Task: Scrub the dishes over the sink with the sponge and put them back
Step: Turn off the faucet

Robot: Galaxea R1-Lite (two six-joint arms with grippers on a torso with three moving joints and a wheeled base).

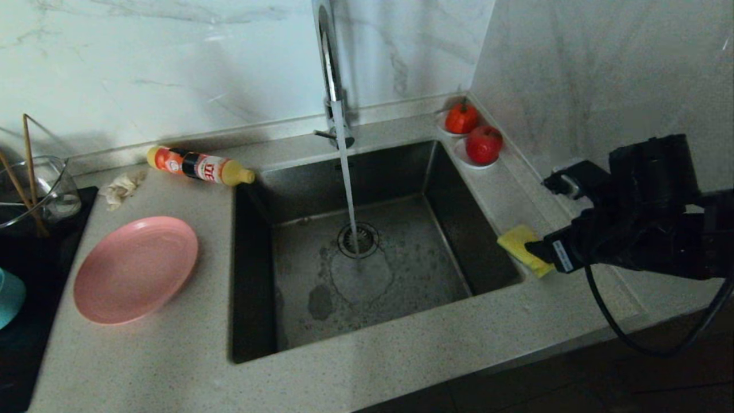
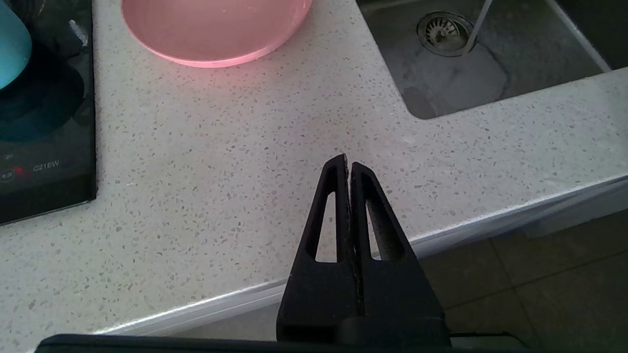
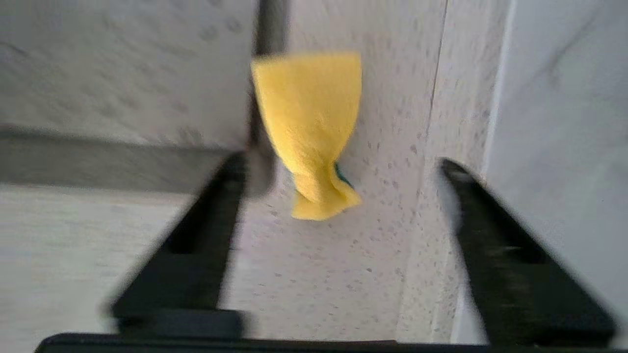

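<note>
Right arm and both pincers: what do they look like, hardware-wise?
Right arm: bulky matte-black housing, a white label near the wrist, a black cable looping below. Right pincer and left pincer: matte-black tapered fingers; the left's show long slotted cut-outs.

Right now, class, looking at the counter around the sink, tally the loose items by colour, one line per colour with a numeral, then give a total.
Red: 2, the two red fruits on white saucers
Pink: 1, the wide round pink plate
Yellow: 2, the rectangular yellow sponge and the lying orange-labelled yellow bottle
Teal: 1, the teal-blue bowl
Beige: 1, the crumpled beige rag
Total: 7
</note>
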